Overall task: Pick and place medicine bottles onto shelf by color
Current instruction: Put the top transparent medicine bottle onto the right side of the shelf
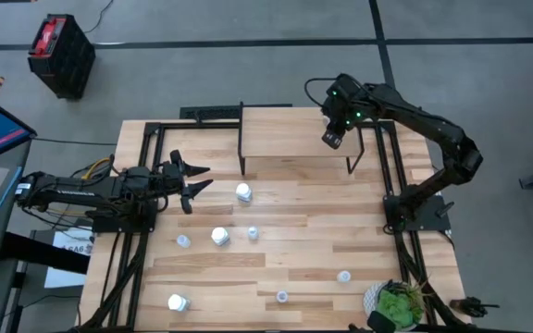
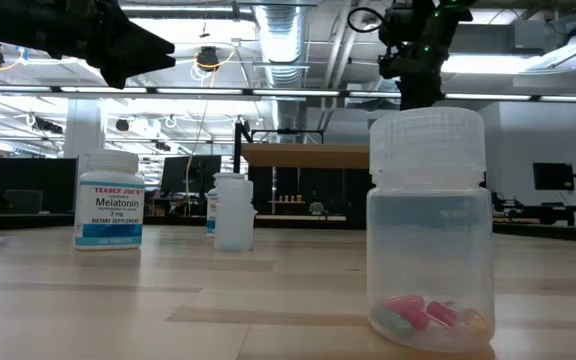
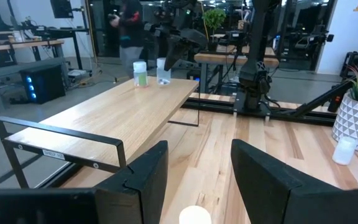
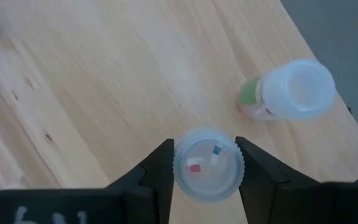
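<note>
The right gripper (image 1: 333, 139) is held over the far right corner of the shelf (image 1: 290, 134), and in the right wrist view (image 4: 205, 165) its two fingers are seen closed against the sides of a small clear bottle (image 4: 207, 163) with a red and a blue-white capsule visible through its lid. Just beside it on the shelf top a second bottle (image 4: 291, 91) with a green label is standing upright, apart from the held one. The left gripper (image 1: 192, 182) is stretched out high over the left side of the table (image 1: 415, 268), its fingers (image 3: 138, 180) spread wide with nothing between them, and the top of a white bottle (image 1: 243, 192) is seen just ahead of it, in front of the shelf. More bottles are scattered across the tabletop: a white one (image 1: 220, 236) near the middle, a small pale one (image 1: 253, 232) just to its right, another pale one (image 1: 183, 240) to its left, a white one (image 1: 177, 302) near the front left edge, and pale ones (image 1: 282, 296) and (image 1: 344, 276) toward the front right. A potted plant (image 1: 398, 303) is set at the front right corner. In the low view a clear bottle (image 2: 430, 230) holding pink capsules is seen closest, and a white melatonin bottle (image 2: 109, 200) farther back.
</note>
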